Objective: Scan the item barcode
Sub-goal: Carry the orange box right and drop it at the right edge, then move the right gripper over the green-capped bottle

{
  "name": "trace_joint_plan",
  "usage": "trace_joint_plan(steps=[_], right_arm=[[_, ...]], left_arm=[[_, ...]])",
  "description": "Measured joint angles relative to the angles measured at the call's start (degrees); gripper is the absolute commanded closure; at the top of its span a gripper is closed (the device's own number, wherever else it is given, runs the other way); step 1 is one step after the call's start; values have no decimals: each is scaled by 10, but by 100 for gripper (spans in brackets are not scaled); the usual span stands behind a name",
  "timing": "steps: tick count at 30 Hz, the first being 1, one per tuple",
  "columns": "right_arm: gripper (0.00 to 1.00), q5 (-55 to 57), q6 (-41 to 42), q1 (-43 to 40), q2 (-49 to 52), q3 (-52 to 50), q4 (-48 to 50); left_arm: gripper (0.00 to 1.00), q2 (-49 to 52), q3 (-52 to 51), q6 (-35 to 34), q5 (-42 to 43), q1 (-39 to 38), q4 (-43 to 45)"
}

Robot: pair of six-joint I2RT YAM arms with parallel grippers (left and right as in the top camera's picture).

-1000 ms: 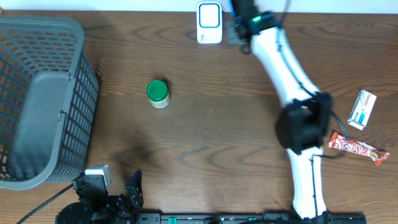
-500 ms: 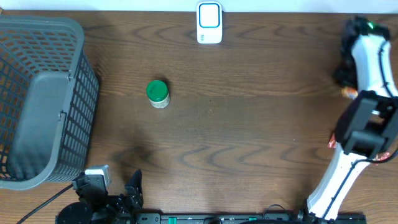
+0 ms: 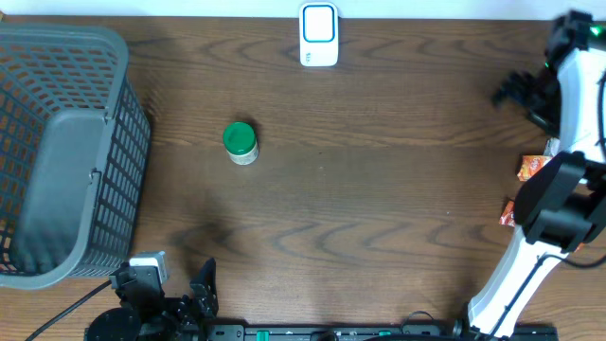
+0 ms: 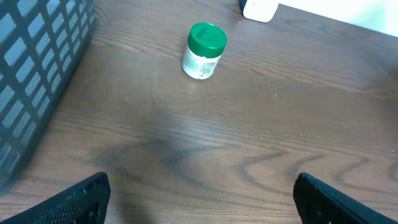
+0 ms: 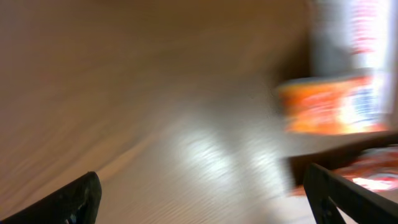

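Over by the tabletop's (image 3: 398,218) right edge, right pincer (image 5: 200,186) hangs wide open & empty near the orange pack (image 3: 531,168), prob just let go of it imo. Scanner (image 3: 319,34) sits far-middle, window up for barcodes. Left pincer (image 4: 202,180) open too, bottle (image 3: 240,142) well apart.

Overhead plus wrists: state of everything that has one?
Green-capped bottle, upright, cap on, nothing touching it.
Basket, upright, open top.
Scanner, at the far edge, nothing held to it.
Orange packet, lying on the table, partly hidden by the right arm.
Left gripper, open, holding nothing.
Right gripper, open, holding nothing; its view is blurred.
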Motion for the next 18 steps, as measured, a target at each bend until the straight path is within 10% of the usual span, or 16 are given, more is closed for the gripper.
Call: trace_joint_plan(steps=[12,18], right_arm=[[1,-95,-192,433,-33,10,147],[1,-98,-246,518,-21,10,197]], left_arm=[[6,0,0,0,0,0,0],[6,0,0,0,0,0,0]])
